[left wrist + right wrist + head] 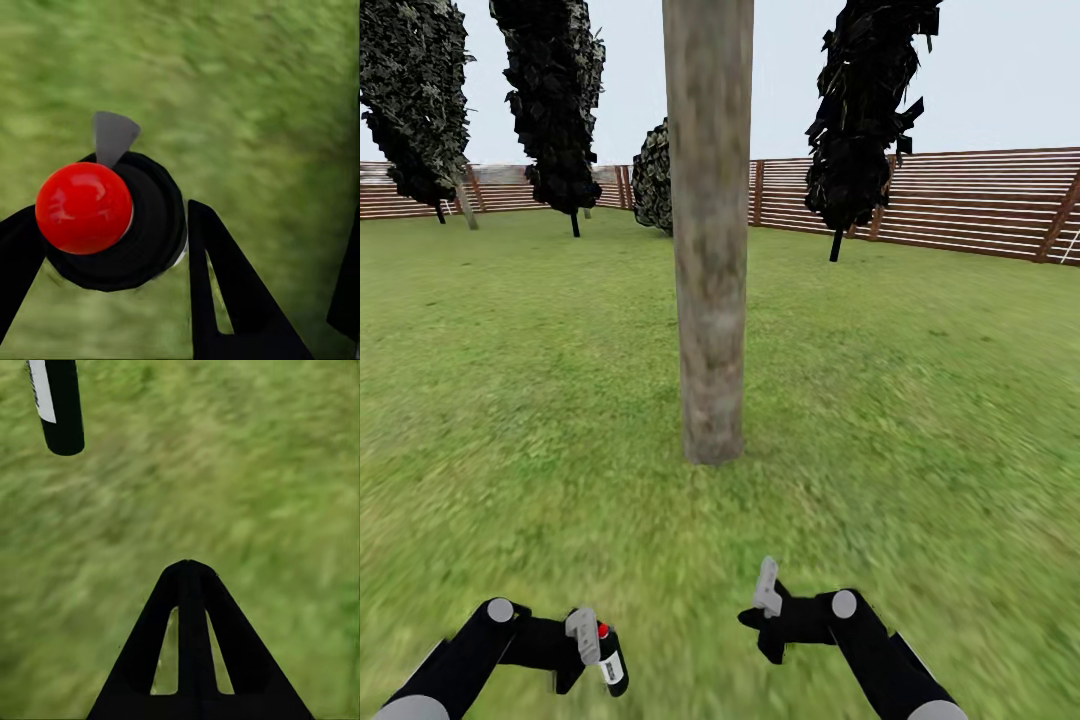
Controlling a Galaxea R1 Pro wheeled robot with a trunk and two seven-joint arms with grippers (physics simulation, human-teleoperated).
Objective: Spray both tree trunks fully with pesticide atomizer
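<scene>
A thick, pale grey-brown mottled tree trunk [708,250] rises from the lawn straight ahead, a little beyond both arms. The pesticide atomizer [611,662], a black bottle with a white label and red top, hangs upright in my left gripper [596,648], low at the left. In the left wrist view its red cap [84,208] and grey nozzle [113,136] sit between the black fingers [225,292]. My right gripper [765,598] is shut on nothing, low at the right, its fingers [187,585] pressed together over grass. The bottle's base [60,412] also shows there.
Green lawn [920,400] spreads all round, ringed by a brown slat fence [960,200]. Dark cone-shaped trees [555,100] [865,110] stand near the fence, with a dark bush [653,180] behind the trunk. A thin pale leaning trunk [466,205] shows far back left.
</scene>
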